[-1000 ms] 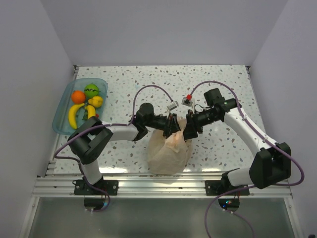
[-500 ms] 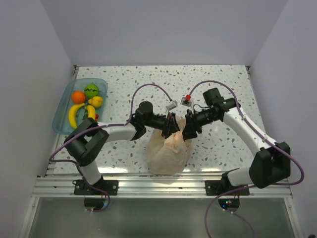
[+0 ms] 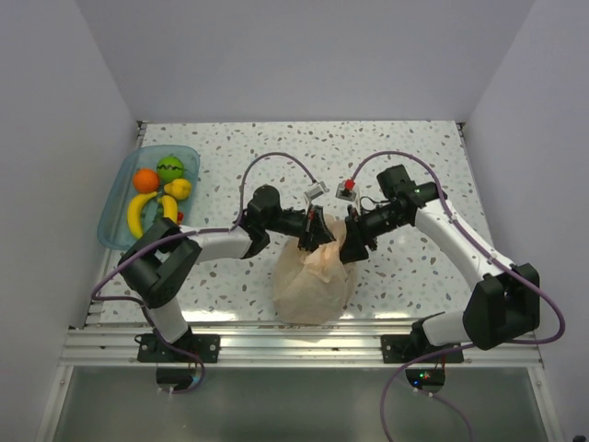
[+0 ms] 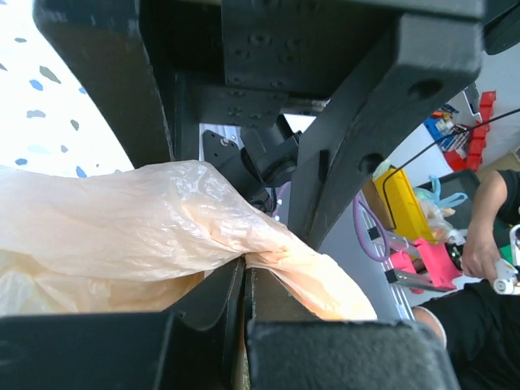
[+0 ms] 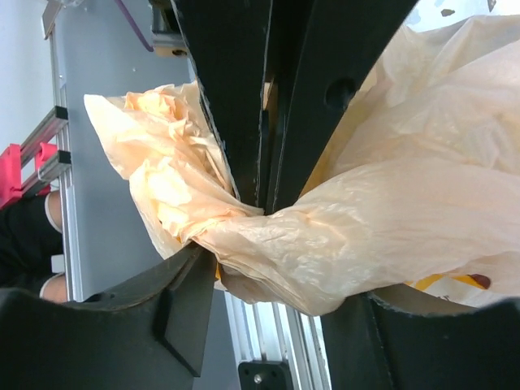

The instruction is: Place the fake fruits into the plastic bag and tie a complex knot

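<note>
Bag (image 3: 311, 285) sits mid-table (image 3: 414, 157) near the front edge, bulging, neck bunched up between both claws

Change: left claw (image 3: 313, 230) has just snapped shut on the neck film. A second ago its jaws were apart. Its wrist view shows the fingers (image 4: 203, 301) pressed together with peach film pinched in the seam. In the top view the left arm has also crept slightly back and left, drawing the film with it

Right claw (image 3: 352, 241) is in much the same spot. Its wrist view shows the jaws apart with a wad of film filling the gap and touching both. Can't tell if it grips or only cradles the film

Meaning: left now owns one strand, so tying has begun. No knot visible yet, just gathered film

Containers:
- bag: contents hidden by the film. A yellow shape with a dark spot shows through low in the right wrist view; fruit or print, can't tell
- tray (image 3: 117, 195), far left, well apart from the bag: orange (image 3: 144, 180), green ball (image 3: 169, 168), bananas (image 3: 138, 215) and yellow piece (image 3: 179, 189) all lie in it

Judgement: with fruit left in the tray, loading looks unfinished though the neck is already being closed
</note>
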